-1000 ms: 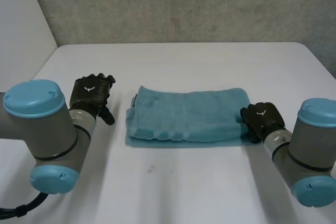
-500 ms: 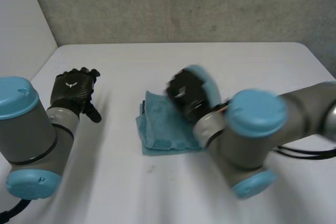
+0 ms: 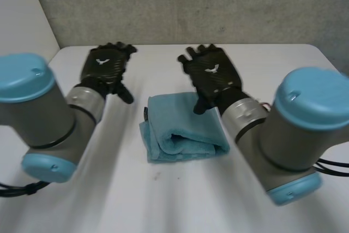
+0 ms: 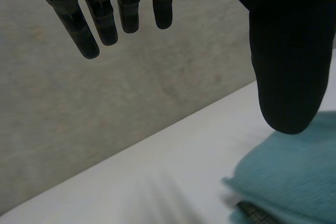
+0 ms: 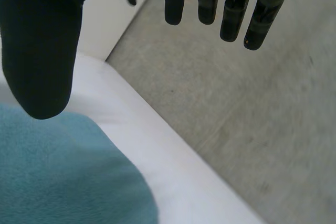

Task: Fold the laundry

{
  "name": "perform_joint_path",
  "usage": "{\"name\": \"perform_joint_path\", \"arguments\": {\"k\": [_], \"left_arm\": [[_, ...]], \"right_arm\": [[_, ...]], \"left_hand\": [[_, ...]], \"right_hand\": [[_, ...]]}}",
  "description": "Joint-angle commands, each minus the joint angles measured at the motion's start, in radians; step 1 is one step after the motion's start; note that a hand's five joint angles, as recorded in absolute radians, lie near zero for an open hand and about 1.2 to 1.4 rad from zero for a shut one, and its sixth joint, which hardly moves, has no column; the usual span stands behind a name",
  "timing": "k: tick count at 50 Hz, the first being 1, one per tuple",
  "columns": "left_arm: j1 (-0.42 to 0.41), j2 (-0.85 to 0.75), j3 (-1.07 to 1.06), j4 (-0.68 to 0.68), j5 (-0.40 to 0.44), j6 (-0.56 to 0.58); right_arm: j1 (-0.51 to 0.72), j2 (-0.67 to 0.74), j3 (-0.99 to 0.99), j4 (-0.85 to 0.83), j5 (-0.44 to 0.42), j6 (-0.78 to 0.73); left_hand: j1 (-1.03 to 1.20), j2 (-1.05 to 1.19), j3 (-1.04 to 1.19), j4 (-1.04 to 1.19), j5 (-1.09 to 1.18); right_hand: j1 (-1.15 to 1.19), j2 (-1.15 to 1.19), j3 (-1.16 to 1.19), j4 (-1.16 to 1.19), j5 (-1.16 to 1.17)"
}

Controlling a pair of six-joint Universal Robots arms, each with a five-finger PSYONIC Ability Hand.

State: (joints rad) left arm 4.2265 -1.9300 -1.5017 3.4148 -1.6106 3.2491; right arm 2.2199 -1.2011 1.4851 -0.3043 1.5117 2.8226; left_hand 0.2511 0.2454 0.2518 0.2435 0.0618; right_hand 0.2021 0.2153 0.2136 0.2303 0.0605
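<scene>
A teal towel [image 3: 180, 126] lies folded into a compact bundle at the middle of the white table [image 3: 163, 200]. My left hand [image 3: 105, 69] hovers above the table to the towel's left, open, fingers straight and spread, holding nothing. My right hand [image 3: 212, 73] hangs over the towel's far right part, open too, thumb pointing down toward the cloth. In the left wrist view the towel [image 4: 294, 182] lies below my thumb [image 4: 286, 61], apart from it. In the right wrist view the towel [image 5: 58, 177] spreads under the thumb [image 5: 39, 51], fingers [image 5: 231, 9] straight.
A grey wall [image 3: 191, 4] rises behind the table's far edge. Bare table surface [image 3: 305, 64] surrounds the towel on every side.
My right hand carried the towel's right end over to the left, let go and rose above it, open. The towel is now about two-thirds as wide. My left hand moved up and toward the towel.
</scene>
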Motion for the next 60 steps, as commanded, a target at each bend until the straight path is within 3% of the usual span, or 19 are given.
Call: {"name": "perform_joint_path", "arguments": {"k": [1, 10, 18, 27, 37, 45, 50, 60], "left_arm": [[-0.092, -0.165, 0.205, -0.159, 0.011, -0.058], [-0.12, -0.291, 0.273, -0.246, 0.038, -0.143], [-0.077, -0.319, 0.232, -0.302, 0.0, -0.132], [-0.049, -0.282, 0.209, -0.341, -0.002, -0.031], [-0.048, -0.057, 0.225, -0.344, 0.006, -0.012], [0.095, 0.16, 0.259, -0.405, 0.009, -0.019], [0.148, 0.249, 0.261, -0.497, 0.06, -0.026], [0.158, 0.269, 0.232, -0.505, 0.081, -0.137]], "right_arm": [[-0.129, -0.005, -0.016, 0.131, -0.079, 0.212], [-0.19, 0.234, -0.166, 0.295, -0.122, 0.259], [-0.2, 0.38, -0.308, 0.47, -0.209, 0.262], [-0.2, 0.39, -0.362, 0.507, -0.225, 0.256], [-0.218, 0.109, -0.351, 0.472, -0.2, 0.27], [-0.359, -0.167, -0.306, 0.45, -0.01, 0.262], [-0.391, -0.21, -0.284, 0.467, 0.021, 0.261], [-0.396, -0.227, -0.235, 0.468, 0.012, 0.222]], "left_hand": [[-0.008, -0.002, -0.009, -0.001, 0.006], [-0.002, 0.003, -0.003, 0.005, 0.012], [-0.002, 0.003, -0.003, 0.005, 0.012], [-0.011, -0.005, -0.012, -0.004, 0.004], [-0.029, -0.023, -0.029, -0.021, -0.014], [-0.032, -0.026, -0.032, -0.024, -0.017], [-0.049, -0.044, -0.05, -0.042, -0.035], [-0.046, -0.041, -0.047, -0.039, -0.032]], "right_hand": [[-0.028, -0.041, -0.039, -0.056, -0.06], [-0.028, -0.041, -0.039, -0.056, -0.06], [-0.028, -0.041, -0.039, -0.056, -0.06], [-0.028, -0.041, -0.039, -0.056, -0.06], [-0.028, -0.041, -0.039, -0.056, -0.06], [-0.028, -0.041, -0.039, -0.056, -0.06], [-0.028, -0.041, -0.039, -0.056, -0.06], [-0.028, -0.041, -0.039, -0.056, -0.06]]}}
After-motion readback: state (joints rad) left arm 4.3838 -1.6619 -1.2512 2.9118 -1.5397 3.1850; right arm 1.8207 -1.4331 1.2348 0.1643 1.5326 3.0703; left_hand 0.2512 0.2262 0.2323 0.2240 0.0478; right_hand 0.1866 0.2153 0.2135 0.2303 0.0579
